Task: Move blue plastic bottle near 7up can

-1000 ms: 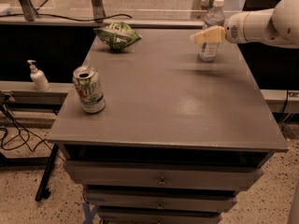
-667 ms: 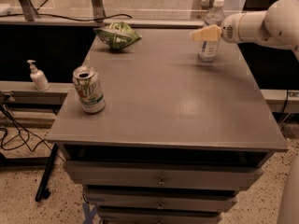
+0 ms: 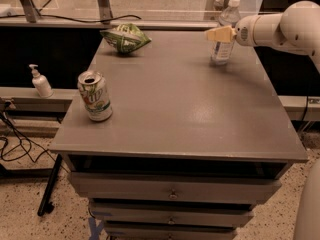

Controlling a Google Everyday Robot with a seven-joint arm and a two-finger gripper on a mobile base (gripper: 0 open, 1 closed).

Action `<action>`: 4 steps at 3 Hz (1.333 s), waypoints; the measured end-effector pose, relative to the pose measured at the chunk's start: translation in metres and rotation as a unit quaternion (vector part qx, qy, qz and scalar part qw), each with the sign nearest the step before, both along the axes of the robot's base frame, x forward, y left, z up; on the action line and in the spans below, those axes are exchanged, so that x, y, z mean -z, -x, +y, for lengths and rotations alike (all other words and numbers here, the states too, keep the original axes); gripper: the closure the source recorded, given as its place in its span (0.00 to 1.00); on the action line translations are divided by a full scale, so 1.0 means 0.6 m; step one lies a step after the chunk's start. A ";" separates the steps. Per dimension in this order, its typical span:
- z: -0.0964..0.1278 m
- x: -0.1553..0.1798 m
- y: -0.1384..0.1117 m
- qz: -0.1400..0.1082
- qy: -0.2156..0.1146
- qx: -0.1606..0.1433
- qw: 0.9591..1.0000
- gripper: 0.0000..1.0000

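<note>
The blue plastic bottle (image 3: 222, 51), clear with a white cap and pale label, stands upright near the table's far right corner. My gripper (image 3: 220, 34) reaches in from the right at the bottle's mid-height and overlaps its body. The 7up can (image 3: 94, 96), white and green with an open silver top, stands near the table's front left edge, far from the bottle.
A green-and-white snack bag (image 3: 125, 37) lies at the far left of the grey table (image 3: 180, 109). A white pump dispenser (image 3: 40, 82) stands on a ledge left of the table. Drawers sit below the tabletop. Cables lie on the floor at left.
My arm has edged slightly left toward the bottle. The bottle, can and bag have not moved.
</note>
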State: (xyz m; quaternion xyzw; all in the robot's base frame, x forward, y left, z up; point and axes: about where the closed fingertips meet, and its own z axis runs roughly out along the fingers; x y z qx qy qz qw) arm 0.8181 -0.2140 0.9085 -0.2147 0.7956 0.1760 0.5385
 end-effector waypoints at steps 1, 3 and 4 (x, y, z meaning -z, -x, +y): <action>-0.008 -0.028 0.022 -0.004 -0.020 -0.004 1.000 0.85; 0.010 -0.168 0.132 -0.037 -0.045 -0.100 0.993 1.00; 0.068 -0.202 0.203 -0.034 -0.042 -0.175 0.983 1.00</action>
